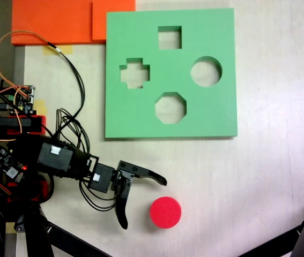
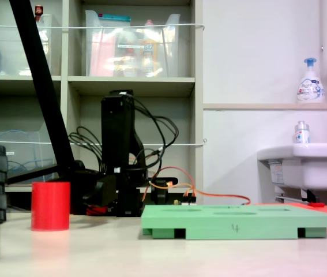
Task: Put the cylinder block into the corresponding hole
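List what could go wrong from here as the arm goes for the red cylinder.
The claw is open beside the cylinder block, not around it; closing in off-centre could push it away.

The octagonal cutout lies between the block and the round hole and looks similar in size, so the block might land there.

Cables trail near the arm and could snag.

Cylinder block (image 1: 165, 212) on table (image 1: 269, 176), right of gripper (image 1: 143, 204), below board (image 1: 170, 72).

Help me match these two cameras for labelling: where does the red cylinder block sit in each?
Top-down fixed view: the cylinder block lies low, centre-right, just right of the open gripper.
Side fixed view: it stands upright at lower left.
Shared landmark: the green foam board.
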Tool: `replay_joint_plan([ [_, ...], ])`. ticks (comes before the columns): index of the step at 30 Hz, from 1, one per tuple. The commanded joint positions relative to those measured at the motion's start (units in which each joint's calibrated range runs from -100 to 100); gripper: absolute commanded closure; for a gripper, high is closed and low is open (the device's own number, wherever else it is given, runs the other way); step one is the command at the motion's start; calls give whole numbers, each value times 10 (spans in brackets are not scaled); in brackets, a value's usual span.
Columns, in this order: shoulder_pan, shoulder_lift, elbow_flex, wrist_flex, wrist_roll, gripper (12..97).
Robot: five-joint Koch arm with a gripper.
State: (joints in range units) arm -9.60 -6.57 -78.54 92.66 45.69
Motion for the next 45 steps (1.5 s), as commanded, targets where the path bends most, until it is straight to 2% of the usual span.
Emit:
replay_joint_plan([
  [1, -3, 20, 32, 73, 5, 134],
  [20, -20, 211, 260, 73, 36, 155],
  [24, -21, 211, 265, 73, 42, 260],
  [26, -21, 211, 265, 73, 42, 417],
  [33, -21, 197, 265, 73, 42, 625],
  [38, -21, 196, 267, 73, 42, 702],
  [45, -21, 180, 260, 73, 42, 730],
])
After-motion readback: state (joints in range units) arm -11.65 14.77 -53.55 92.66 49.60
